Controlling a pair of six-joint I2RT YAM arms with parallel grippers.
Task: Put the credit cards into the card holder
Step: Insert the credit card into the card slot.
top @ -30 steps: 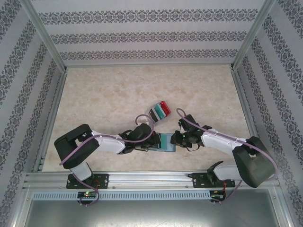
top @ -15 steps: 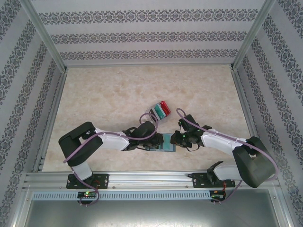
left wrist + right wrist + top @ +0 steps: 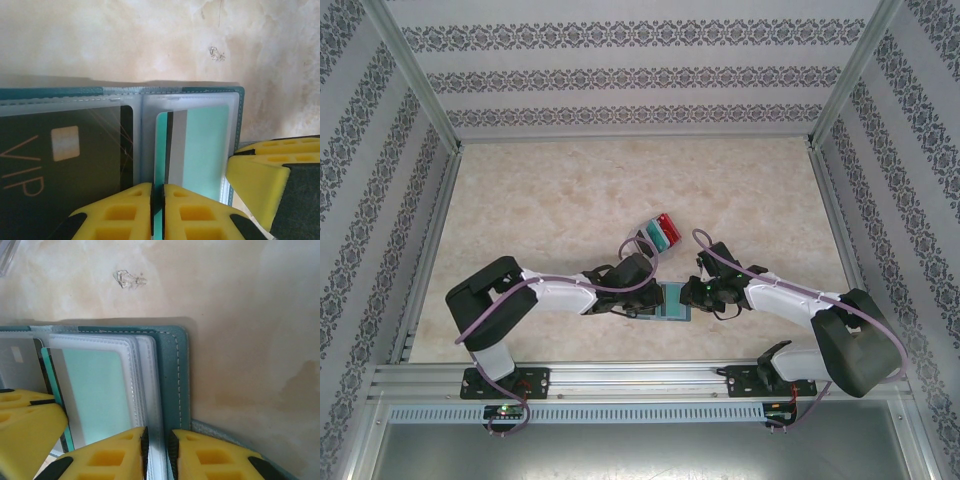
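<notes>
Card holder [image 3: 672, 302] lies open and flat on the table [image 3: 570, 190], near the front edge, between the two grippers.

Left page: black card [image 3: 65, 165] marked VIP, seated in its clear sleeve.

Right page: green card [image 3: 207, 150] under the clear sleeve, seemingly part way in. Its near end runs back between the fingers of the left gripper [image 3: 157, 212], which is part open around that thin edge.

Right gripper [image 3: 158, 452] is part open over the near right edge of the holder, clear pages between its fingers, pinning it down. The two grippers sit just beside each other.

Step in hand, as I judge it: seat the green card.
- Push along the card's own line, low and flat, so it neither buckles nor lifts the sleeve mouth.
- Hold the right gripper firm so the holder cannot slide away.
- Only once the card is home, back straight out, minding the neighbouring finger.

Further out: tray [image 3: 638, 238] beyond the holder, with a red card [image 3: 667, 226] and others standing in it, not yet loaded.
</notes>
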